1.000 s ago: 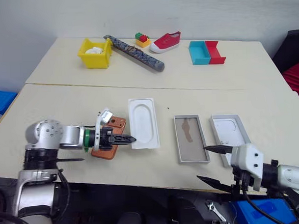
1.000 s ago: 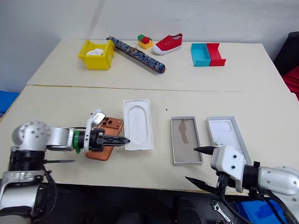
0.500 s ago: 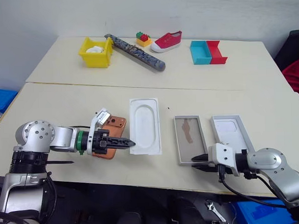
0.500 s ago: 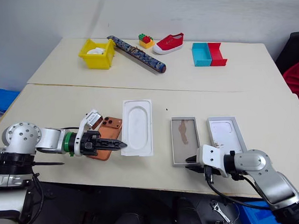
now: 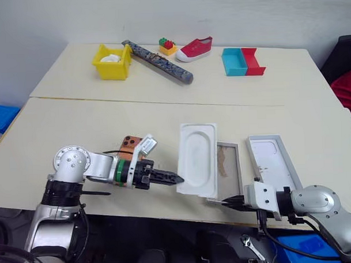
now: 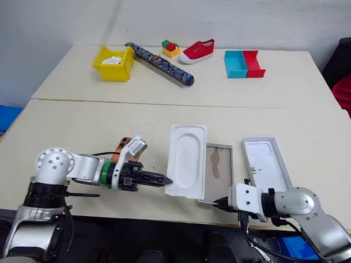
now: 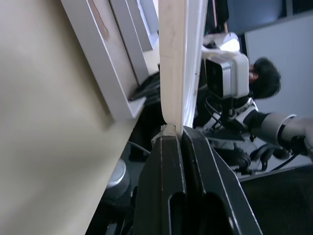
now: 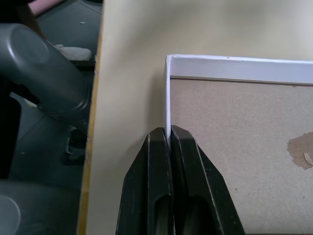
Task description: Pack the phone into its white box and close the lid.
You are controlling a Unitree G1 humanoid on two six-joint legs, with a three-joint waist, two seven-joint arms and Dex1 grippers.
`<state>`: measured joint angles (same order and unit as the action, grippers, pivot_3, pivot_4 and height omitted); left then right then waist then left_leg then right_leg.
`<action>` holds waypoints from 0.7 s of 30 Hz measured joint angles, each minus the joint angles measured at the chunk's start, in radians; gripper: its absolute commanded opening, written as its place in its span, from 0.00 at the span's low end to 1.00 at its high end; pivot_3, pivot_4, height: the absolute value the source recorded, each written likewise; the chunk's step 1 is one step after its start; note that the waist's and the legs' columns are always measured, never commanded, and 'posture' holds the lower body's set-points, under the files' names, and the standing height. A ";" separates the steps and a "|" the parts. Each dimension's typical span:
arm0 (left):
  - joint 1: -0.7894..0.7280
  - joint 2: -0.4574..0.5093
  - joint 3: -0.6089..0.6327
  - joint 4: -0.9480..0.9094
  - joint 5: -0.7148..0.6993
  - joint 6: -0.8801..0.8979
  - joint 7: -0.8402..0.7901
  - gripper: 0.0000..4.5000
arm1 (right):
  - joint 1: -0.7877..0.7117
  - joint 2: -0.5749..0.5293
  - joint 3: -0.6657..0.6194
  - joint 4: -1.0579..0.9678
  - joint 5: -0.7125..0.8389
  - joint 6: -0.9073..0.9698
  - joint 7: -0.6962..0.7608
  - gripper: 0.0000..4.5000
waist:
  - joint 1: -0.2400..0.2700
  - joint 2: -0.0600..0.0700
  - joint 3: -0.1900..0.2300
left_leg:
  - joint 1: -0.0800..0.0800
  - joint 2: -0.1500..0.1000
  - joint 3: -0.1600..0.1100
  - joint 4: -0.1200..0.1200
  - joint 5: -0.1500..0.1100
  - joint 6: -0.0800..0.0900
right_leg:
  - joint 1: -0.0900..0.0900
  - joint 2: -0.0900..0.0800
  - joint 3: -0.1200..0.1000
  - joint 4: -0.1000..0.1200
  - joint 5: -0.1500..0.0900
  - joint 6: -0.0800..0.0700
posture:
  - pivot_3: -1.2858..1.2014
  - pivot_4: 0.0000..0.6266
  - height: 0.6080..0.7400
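Note:
My left gripper (image 5: 176, 179) is shut on the near-left edge of a thin white insert (image 5: 197, 165) with an oval recess. It holds the insert tilted, partly over the left side of the white box (image 5: 228, 163). In the left wrist view the insert's edge (image 7: 178, 58) stands pinched between the fingers. The orange phone (image 5: 129, 146) lies on the table behind my left wrist, camera cluster showing. My right gripper (image 5: 231, 202) is shut on the white box's near wall (image 8: 167, 98) at its corner. The lid (image 5: 273, 163) lies open side up, just right of the box.
On the far table stand a yellow bin (image 5: 112, 60), a patterned rod (image 5: 157, 62), toy bricks (image 5: 167, 46), a red shoe (image 5: 194, 49) and the blue and red bins (image 5: 242, 61). The near table edge runs right below both grippers.
My left gripper has carried the white insert to the right, over the box's left side. My right gripper dropped to the box's near edge and shut on its wall.

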<state>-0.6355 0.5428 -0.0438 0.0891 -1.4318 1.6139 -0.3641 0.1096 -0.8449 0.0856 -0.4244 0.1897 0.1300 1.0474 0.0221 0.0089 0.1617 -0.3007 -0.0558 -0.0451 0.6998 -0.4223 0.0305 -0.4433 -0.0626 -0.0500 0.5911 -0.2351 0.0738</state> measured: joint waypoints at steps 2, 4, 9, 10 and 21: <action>-0.006 -0.031 -0.009 0.006 0.000 0.000 0.032 0.00 | 0.001 0.015 0.013 0.012 -0.022 -0.013 -0.020 0.00 | -0.001 0.000 0.000 | 0.001 0.000 0.000 0.000 0.000 0.000 | 0.000 0.000 0.000 0.000 0.000 0.000 | 0.52 0.24 1.00; -0.015 -0.054 -0.016 0.009 0.000 0.000 0.054 0.00 | 0.006 0.016 0.019 0.020 -0.042 -0.041 -0.031 0.10 | -0.001 0.000 0.000 | 0.001 0.000 0.000 0.000 0.000 -0.001 | 0.000 0.000 0.001 0.000 0.000 0.000 | 0.52 0.24 1.00; -0.023 -0.092 -0.023 0.041 -0.004 0.000 0.093 0.00 | 0.100 0.013 -0.038 -0.051 -0.013 0.013 -0.060 0.43 | 0.003 0.000 0.000 | 0.001 0.000 -0.001 0.000 0.000 -0.001 | 0.000 0.000 0.000 0.000 0.000 -0.001 | 0.52 0.24 1.00; -0.025 -0.090 -0.033 0.045 -0.006 0.000 0.098 0.00 | 0.136 0.010 -0.069 -0.089 0.007 0.035 -0.064 0.51 | 0.003 0.000 0.000 | 0.000 0.000 -0.001 0.000 0.000 -0.001 | 0.000 0.000 0.000 0.000 0.000 -0.001 | 0.52 0.24 1.00; -0.088 -0.227 -0.097 0.149 0.077 0.001 0.142 0.00 | 0.513 0.052 -0.764 -0.436 0.536 0.354 -0.097 1.00 | 0.013 -0.002 0.001 | 0.001 0.000 -0.002 -0.001 -0.001 -0.003 | 0.002 0.001 0.001 -0.002 0.000 0.000 | 0.52 0.24 1.00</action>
<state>-0.7236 0.3156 -0.1411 0.2379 -1.3551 1.6145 -0.2217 0.6226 -0.7932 -0.6785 -0.8601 0.7259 0.4842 0.9503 0.0348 0.0072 0.1623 -0.2998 -0.0558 -0.0475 0.6992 -0.4230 0.0277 -0.4409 -0.0619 -0.0494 0.5890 -0.2353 0.0738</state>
